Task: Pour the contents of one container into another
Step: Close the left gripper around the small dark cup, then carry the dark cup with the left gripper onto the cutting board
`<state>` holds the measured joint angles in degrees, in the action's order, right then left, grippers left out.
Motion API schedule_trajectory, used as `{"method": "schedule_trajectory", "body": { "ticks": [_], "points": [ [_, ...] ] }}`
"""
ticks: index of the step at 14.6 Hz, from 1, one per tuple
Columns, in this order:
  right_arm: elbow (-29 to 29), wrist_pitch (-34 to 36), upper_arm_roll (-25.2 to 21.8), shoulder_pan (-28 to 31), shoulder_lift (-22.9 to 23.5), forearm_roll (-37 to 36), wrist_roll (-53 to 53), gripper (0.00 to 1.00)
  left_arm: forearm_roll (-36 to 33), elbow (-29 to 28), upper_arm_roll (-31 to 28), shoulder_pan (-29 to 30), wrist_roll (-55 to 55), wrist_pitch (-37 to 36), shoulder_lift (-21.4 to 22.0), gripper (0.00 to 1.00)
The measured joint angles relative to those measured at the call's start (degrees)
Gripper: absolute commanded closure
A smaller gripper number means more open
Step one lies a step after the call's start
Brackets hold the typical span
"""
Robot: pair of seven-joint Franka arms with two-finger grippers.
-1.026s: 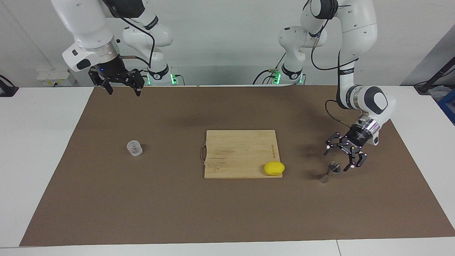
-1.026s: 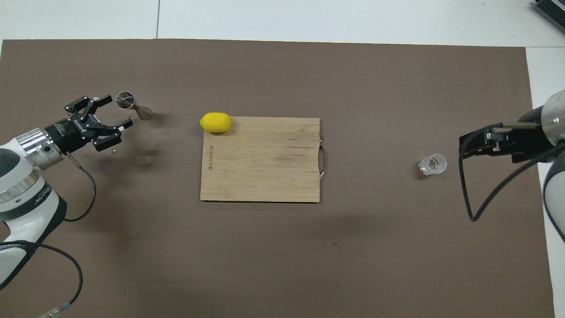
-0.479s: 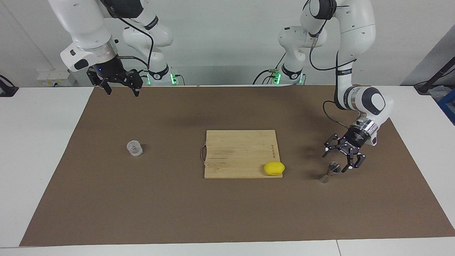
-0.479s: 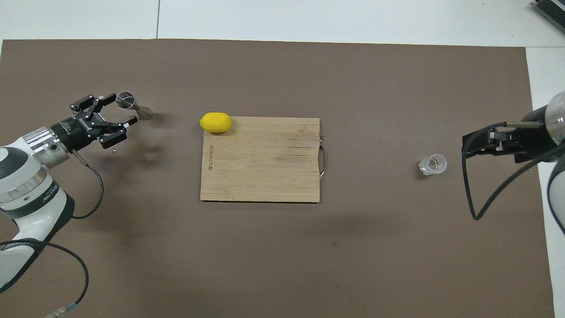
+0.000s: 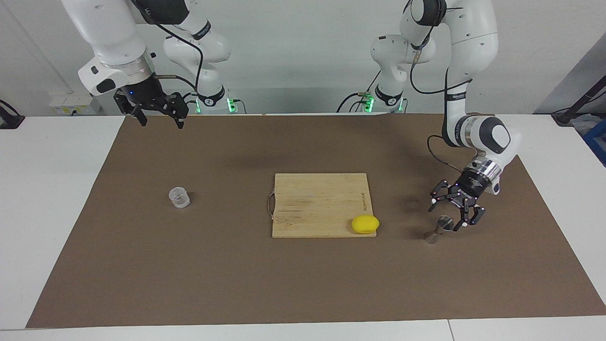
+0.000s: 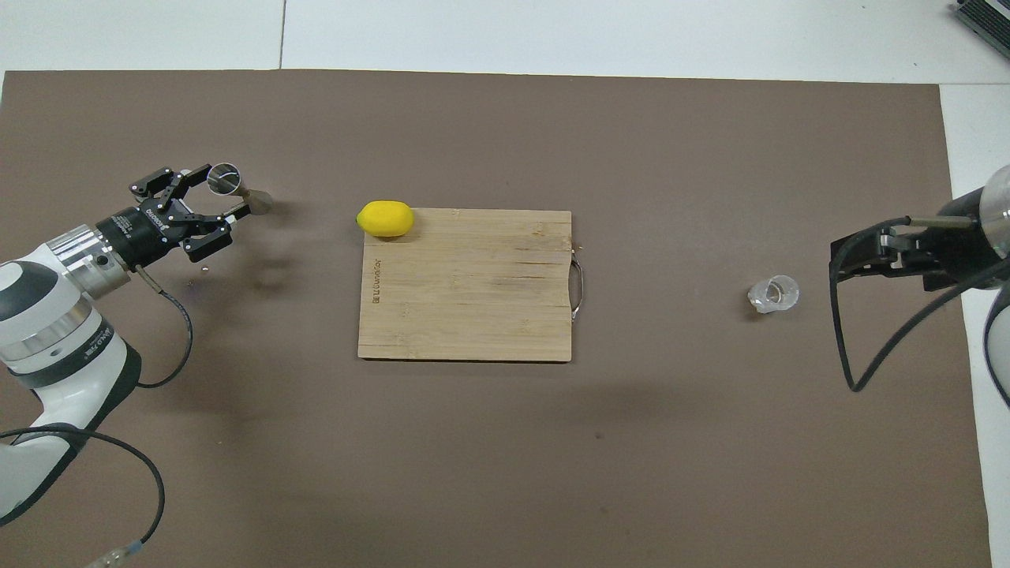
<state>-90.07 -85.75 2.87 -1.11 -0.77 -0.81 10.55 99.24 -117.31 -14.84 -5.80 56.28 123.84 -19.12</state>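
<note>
Seeing the left gripper (image 5: 447, 214) low at the left arm's end of the brown mat (image 5: 303, 284), tilted down onto the steel jigger (image 5: 439, 228). We read its fingers as still apart, one tip on each side of the jigger's upper cone; the overhead view puts the jigger (image 6: 237, 189) between the two tips, rim close against the tip farther from the robots. We can't tell if either tip actually touches the metal, so we don't call it a grip. Jigger stands on the mat and appears to lean away from the board in both views.

Glass cup (image 5: 179, 197) sits upright on the mat toward the right arm's end, well apart from the jigger, with the wooden cutting board (image 5: 312, 194) between them. In the overhead view the cup (image 6: 774, 293) is alone on the mat.

Right gripper (image 5: 157, 112) waits raised over the right arm's end of the mat, fingers spread wide, nothing in them. From above the right gripper (image 6: 868, 256) appears just beside the cup, but the facing view shows it high up and clear of it.

Yellow lemon (image 5: 365, 224) rests on the board corner closest to the jigger.
</note>
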Motion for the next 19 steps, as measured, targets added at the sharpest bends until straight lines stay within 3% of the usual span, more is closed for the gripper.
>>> {"method": "schedule_trajectory", "body": {
  "ticks": [3,14,15,16,18,19],
  "points": [
    [0.0,0.0,-0.1,0.0,0.0,0.0,0.0,0.00,0.0,0.1,0.0,0.0,0.0,0.2,-0.3,0.22],
    [0.0,0.0,-0.1,0.0,0.0,0.0,0.0,0.00,1.1,0.5,0.0,0.0,-1.9,0.3,-0.4,0.26],
    [0.0,0.0,-0.1,0.0,0.0,0.0,0.0,0.00,1.3,0.5,0.0,0.0,-2.4,0.3,-0.4,0.35],
    [0.0,0.0,-0.1,0.0,0.0,0.0,0.0,0.00,1.3,0.5,0.0,0.0,-2.6,0.3,-0.4,0.53],
    [0.0,0.0,-0.1,0.0,0.0,0.0,0.0,0.00,1.4,0.5,0.0,0.0,-2.9,0.3,-0.4,1.00],
    [0.0,0.0,-0.1,0.0,0.0,0.0,0.0,0.00,1.5,0.5,0.0,0.0,-3.1,0.3,-0.4,1.00]
  ]
}}
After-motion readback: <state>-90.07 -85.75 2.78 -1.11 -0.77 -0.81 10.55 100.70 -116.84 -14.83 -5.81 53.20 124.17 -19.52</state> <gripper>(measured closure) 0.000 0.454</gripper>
